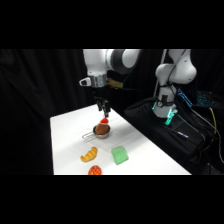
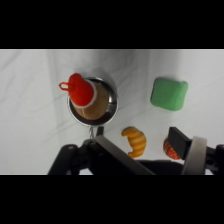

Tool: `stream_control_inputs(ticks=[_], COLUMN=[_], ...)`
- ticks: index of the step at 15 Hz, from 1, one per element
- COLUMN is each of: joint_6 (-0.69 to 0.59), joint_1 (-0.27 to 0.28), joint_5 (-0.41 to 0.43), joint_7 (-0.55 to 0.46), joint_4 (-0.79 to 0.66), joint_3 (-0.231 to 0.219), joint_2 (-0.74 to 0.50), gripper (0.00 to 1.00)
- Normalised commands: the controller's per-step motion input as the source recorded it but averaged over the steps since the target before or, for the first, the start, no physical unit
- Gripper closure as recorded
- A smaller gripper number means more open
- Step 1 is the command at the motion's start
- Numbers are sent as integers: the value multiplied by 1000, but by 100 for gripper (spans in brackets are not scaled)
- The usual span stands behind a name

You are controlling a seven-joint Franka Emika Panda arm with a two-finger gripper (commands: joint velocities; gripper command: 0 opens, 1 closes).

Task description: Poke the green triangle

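Observation:
The green triangle is a flat bright green block lying on the white table, near its front edge. In the wrist view the green triangle sits at the upper right, apart from everything else. My gripper hangs over the table's middle, off to one side of a small metal pot, well behind and to the left of the block. The gripper is open with nothing between its fingers.
A red toy with a white band rests in the pot. An orange croissant toy lies left of the block, and a red round item is at the front edge. Black gear and cables fill the right side.

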Motion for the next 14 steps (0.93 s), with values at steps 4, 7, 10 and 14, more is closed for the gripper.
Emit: stream_control_inputs(ticks=[4, 7, 10, 14], joint_6=[-23, 2, 51, 94], joint_1=[-2, 68, 121, 142], joint_5=[19, 12, -4, -70], joint_7=[86, 254, 306, 309], joint_4=[11, 7, 32, 71], joint_3=[32, 76, 101, 97], joint_2=[7, 10, 45, 101], gripper=[0, 0, 0, 0])
